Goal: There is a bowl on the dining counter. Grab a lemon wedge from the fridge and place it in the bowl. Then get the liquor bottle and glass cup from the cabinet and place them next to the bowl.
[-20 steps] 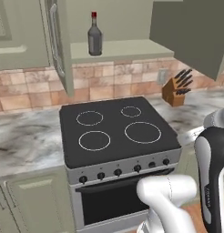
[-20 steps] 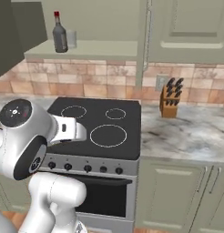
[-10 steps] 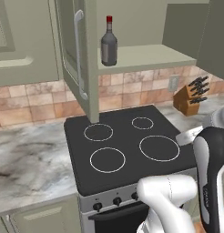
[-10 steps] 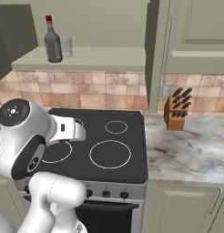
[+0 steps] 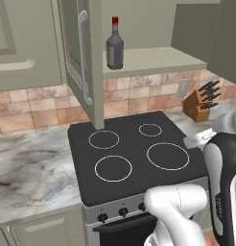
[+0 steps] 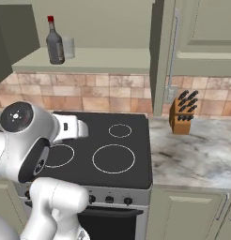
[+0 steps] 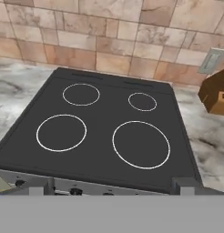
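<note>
Stove (image 5: 134, 158) nearer, liquor bottle (image 5: 114, 45) larger than before

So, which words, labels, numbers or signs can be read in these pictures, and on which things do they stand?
No text is readable anywhere.
Liquor bottle: a pale label, too blurred to show any words.
Stove: its knobs show no readable marks.
Knife block: no visible writing.
Cabinet: a plain door, no sign.
</note>
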{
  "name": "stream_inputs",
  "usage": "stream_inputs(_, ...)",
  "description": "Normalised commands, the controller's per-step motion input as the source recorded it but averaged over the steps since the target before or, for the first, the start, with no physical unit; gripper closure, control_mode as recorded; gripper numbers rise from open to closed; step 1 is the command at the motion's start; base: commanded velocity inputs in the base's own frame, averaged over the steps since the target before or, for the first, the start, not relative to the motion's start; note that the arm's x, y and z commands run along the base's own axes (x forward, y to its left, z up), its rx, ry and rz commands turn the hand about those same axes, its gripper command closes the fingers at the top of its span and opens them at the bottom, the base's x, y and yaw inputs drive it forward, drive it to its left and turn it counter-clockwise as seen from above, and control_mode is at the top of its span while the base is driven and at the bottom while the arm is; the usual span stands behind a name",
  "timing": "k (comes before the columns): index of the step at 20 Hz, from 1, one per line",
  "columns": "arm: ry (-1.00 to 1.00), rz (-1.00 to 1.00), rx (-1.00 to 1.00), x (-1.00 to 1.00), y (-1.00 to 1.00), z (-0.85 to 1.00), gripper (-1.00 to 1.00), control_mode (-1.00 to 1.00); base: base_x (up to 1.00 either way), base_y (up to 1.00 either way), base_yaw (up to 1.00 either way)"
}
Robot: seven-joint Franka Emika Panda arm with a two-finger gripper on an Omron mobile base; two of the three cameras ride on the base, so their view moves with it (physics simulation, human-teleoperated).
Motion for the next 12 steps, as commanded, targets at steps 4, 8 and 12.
stream_inputs(4,-0.33,0.20,0.00,0.26,0.12,0.49,-1.00,-1.00,0.00,0.00,0.00)
stream_inputs(8,-0.29,0.11,0.00,0.04,0.30,0.73,-1.00,-1.00,0.00,0.00,0.00)
stream_inputs(12,-0.18,0.00,0.00,0.00,0.44,0.71,-1.00,-1.00,0.00,0.00,0.00)
